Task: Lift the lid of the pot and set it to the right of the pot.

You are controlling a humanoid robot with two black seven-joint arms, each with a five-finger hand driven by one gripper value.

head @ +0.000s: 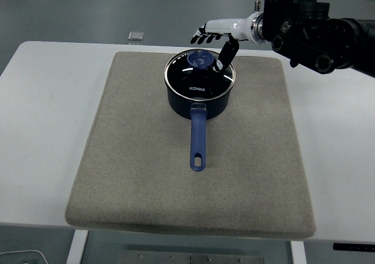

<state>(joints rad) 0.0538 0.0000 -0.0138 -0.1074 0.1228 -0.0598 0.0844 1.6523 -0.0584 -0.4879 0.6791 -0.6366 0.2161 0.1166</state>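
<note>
A dark blue pot (199,100) stands on the grey mat (146,158), with its long blue handle (197,141) pointing toward the near edge. A glass lid (200,76) with a blue knob (199,59) sits on it. My right hand (214,41) reaches in from the right and hovers just behind and right of the knob. Its fingers are spread, the thumb hangs down next to the knob's right side, and it holds nothing. The left arm is out of view.
The mat covers most of the white table (41,111). A small grey block (136,36) lies on the floor beyond the table's far edge. The black right forearm (316,26) stretches over the mat's far right corner.
</note>
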